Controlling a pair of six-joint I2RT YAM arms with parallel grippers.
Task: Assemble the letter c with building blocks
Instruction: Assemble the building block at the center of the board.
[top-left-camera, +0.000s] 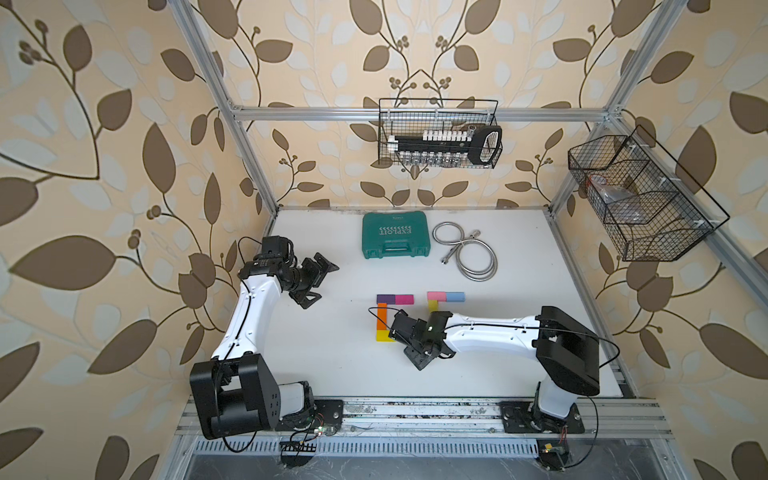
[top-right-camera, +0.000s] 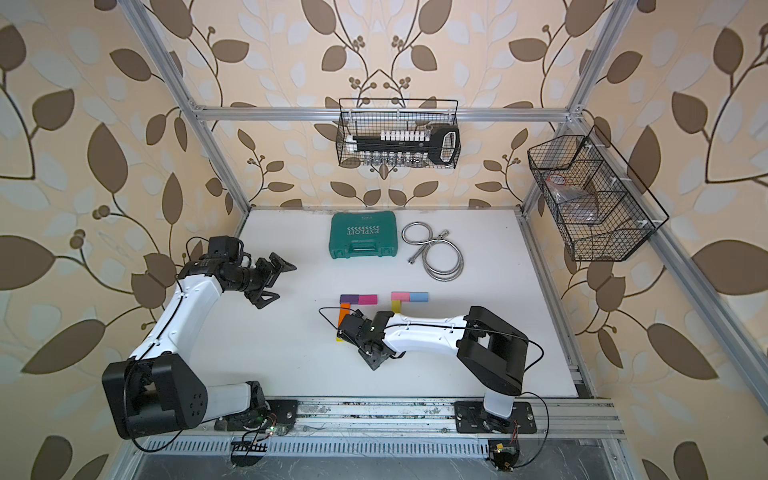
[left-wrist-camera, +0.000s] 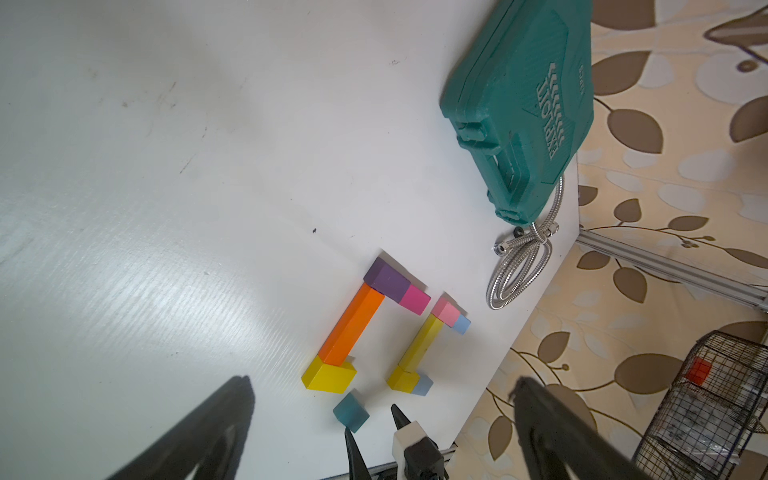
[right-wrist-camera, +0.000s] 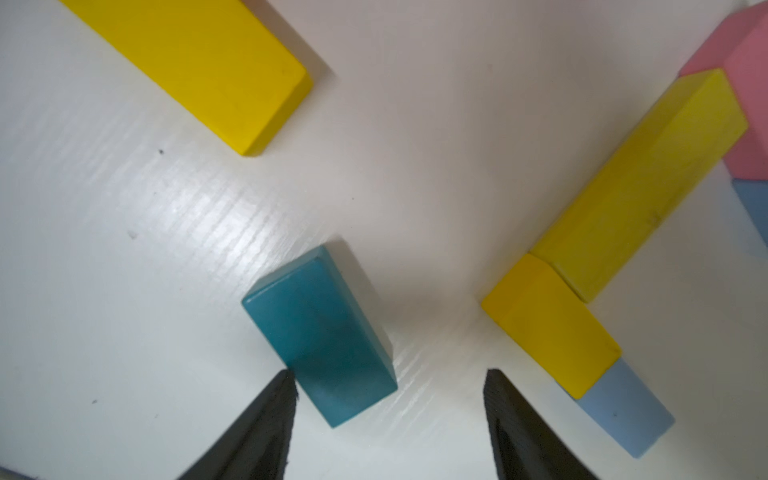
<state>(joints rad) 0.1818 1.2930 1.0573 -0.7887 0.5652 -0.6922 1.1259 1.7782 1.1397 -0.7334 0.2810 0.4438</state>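
Reaches in from the right side with the right arm (top-left-camera: 490, 332), forearm low and nearly level over the white table (top-left-camera: 332, 374), wrist tipped down above the building blocks. Holds the right gripper (right-wrist-camera: 388, 374) released, jaws apart, clasping nothing. Has the teal block (right-wrist-camera: 320, 332) lying flat and skewed on the table in the gap between the fingertips, one corner just beside one fingertip (right-wrist-camera: 282, 386) and well short of the opposite one; cannot tell whether it touches. Shows that block between two bracket-shaped groups: off the end of the flat yellow block (left-wrist-camera: 328, 376) at the foot of the orange block (left-wrist-camera: 353, 328), and near the short yellow block (right-wrist-camera: 548, 328) with a light blue block (right-wrist-camera: 623, 411) at its end. Carries the left arm (top-left-camera: 249, 307) raised at the left side, left gripper (top-left-camera: 321, 281) spread wide, empty, well apart from the blocks.
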